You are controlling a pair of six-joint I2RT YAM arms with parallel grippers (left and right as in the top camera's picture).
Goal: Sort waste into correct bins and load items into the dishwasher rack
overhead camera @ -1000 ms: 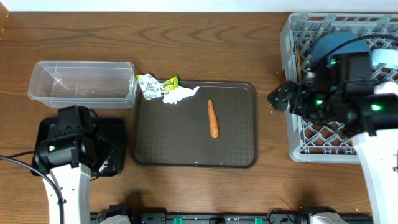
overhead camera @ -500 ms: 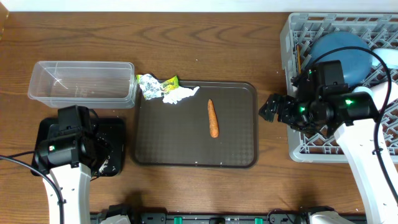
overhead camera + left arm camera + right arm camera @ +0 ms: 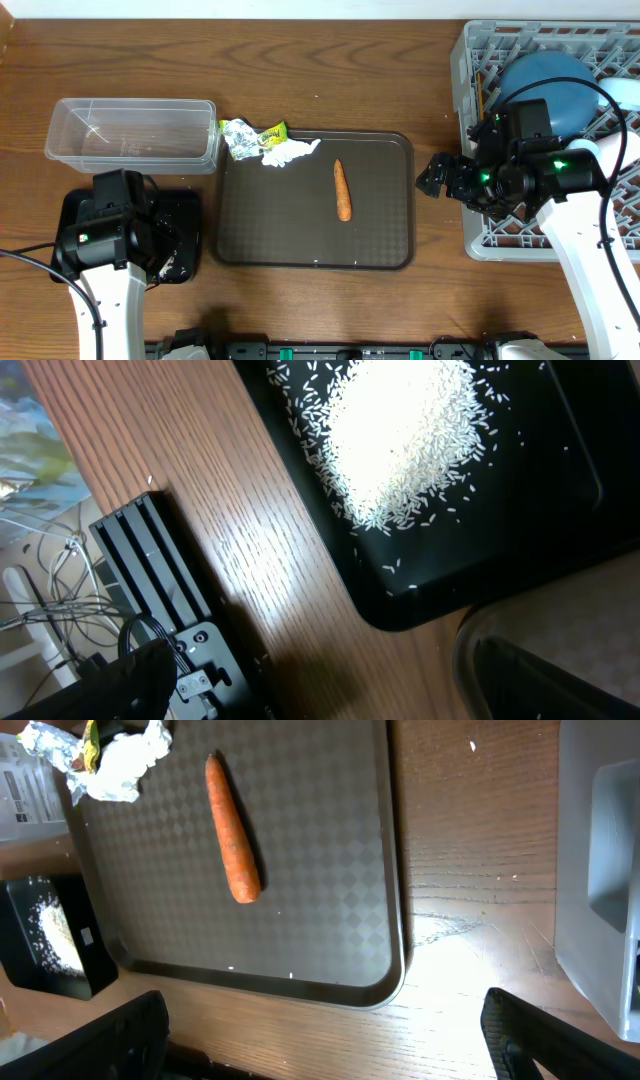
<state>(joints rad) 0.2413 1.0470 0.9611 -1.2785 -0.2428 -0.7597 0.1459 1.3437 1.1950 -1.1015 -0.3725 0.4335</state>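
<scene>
Overhead, 12 o'clock = far edge of the tabletop (image 3: 330, 70).

Brown serving tray (image 3: 280, 225) sits mid-tabletop. Carrot (image 3: 342, 190) lies on it, just right of the tray's centre, long axis running 12 to 6, with bare tray all round it. Crumpled tissue (image 3: 290, 152) lies at the tray's 11 o'clock corner, across the rim. Silver and yellow-green wrapper (image 3: 243, 135) touches the tissue on its 9 o'clock side, on the tray's corner, over the rim, right against the end of the clear tub (image 3: 132, 135). Tub at 10 o'clock from the serving tray, upright.

Black tray (image 3: 188, 225) at 8 o'clock from the serving tray, mostly under the left arm. In the left wrist view a pile of rice (image 3: 405, 435) lies in it, with loose grains scattered round the pile.

Dishwasher rack (image 3: 468, 60) at 3 o'clock, along the right edge. Dark-blue bowl (image 3: 555, 80) is in it, toward 12 o'clock. Chopsticks (image 3: 479, 95) show as a thin wooden line by the rack's left wall; can't tell if one or two. Pale blue item cut off by the frame edge, can't tell what it is.

Left end effector (image 3: 315, 660): jaws spread wide, nothing between them, above the black tray's corner and the wood beside it.

Right end effector (image 3: 435, 177): jaws spread wide, empty, above bare tabletop between the serving tray and the rack, well apart from the carrot.
</scene>
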